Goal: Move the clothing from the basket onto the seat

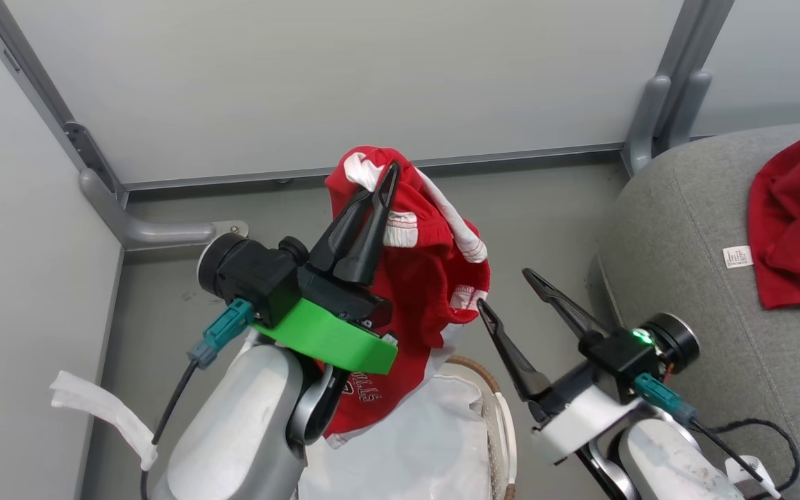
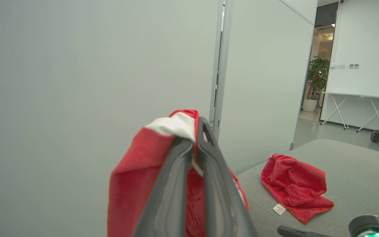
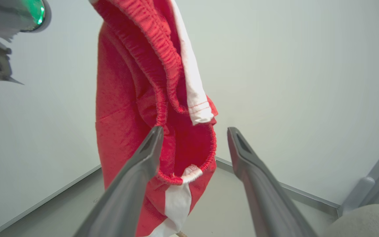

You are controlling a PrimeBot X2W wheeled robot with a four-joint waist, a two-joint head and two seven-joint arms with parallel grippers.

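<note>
Seat carries one plain red garment beside its white tag, well apart from the basket. The red jersey hangs above the basket's rim, lifted clear, apparently for the swing to the seat. The left gripper pinches its white trim tight. The right gripper gapes wide just beside the hem, holding nothing.

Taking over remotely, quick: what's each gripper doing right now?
Left gripper: shut on the red jersey, held up in the air.
Right gripper: open, holding nothing.
</note>
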